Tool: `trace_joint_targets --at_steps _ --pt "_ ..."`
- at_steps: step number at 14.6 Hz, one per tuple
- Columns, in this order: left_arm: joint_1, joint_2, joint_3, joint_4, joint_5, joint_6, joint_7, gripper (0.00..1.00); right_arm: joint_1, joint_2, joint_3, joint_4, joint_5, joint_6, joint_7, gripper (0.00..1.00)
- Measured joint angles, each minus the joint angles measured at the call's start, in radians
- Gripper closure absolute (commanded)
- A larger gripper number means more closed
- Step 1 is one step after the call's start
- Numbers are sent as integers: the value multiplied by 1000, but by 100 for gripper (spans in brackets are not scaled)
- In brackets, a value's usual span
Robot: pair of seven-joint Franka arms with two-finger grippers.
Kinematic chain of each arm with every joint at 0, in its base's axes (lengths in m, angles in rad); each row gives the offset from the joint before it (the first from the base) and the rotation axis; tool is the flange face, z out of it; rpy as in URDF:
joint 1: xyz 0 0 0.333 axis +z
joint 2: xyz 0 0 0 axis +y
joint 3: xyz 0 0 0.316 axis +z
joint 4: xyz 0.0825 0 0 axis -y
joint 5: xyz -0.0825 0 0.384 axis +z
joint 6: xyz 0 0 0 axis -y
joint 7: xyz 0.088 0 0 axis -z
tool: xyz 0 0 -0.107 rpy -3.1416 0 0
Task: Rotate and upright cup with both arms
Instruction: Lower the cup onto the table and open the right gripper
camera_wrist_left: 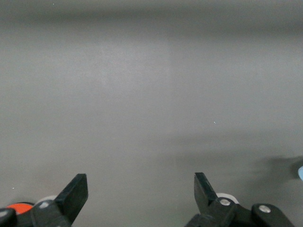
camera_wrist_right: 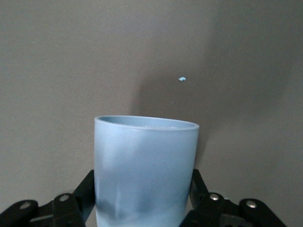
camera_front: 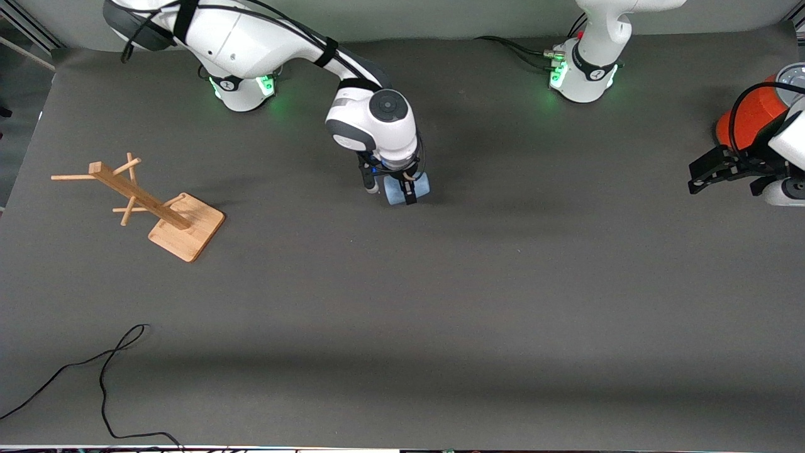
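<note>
The light-blue cup point(camera_front: 420, 185) is held on its side above the grey table, about midway between the two arm bases. My right gripper point(camera_front: 390, 188) reaches down over it, and its black fingers press both sides of the cup. In the right wrist view the cup point(camera_wrist_right: 144, 146) fills the gap of the right gripper point(camera_wrist_right: 143, 182), rim pointing away. My left gripper point(camera_front: 723, 171) is open and empty, waiting at the left arm's end of the table beside the orange can point(camera_front: 751, 119). In the left wrist view the left gripper point(camera_wrist_left: 140, 189) is wide apart over bare table.
A wooden mug tree point(camera_front: 144, 201) with a square base stands at the right arm's end of the table. A black cable point(camera_front: 107, 377) lies near the front edge there. The grey mat point(camera_front: 440, 302) covers the table.
</note>
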Motion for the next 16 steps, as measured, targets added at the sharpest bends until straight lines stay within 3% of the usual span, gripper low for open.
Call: trace_joint_targets --at_steps 2,3,12,14,16 --pt "0 0 0 0 0 0 0 0 8 27 0 14 -22 0 15 25" --pt "0 0 0 0 0 0 0 0 10 36 0 16 -27 0 17 1" --pt "0 0 0 0 0 -1 -1 0 10 47 1 36 -45 -6 18 0" --pt "0 0 0 0 0 -9 -3 0 11 40 8 59 -49 -48 18 0" --pt "0 0 0 0 0 -21 -11 0 3 29 52 105 -50 -137 12 0"
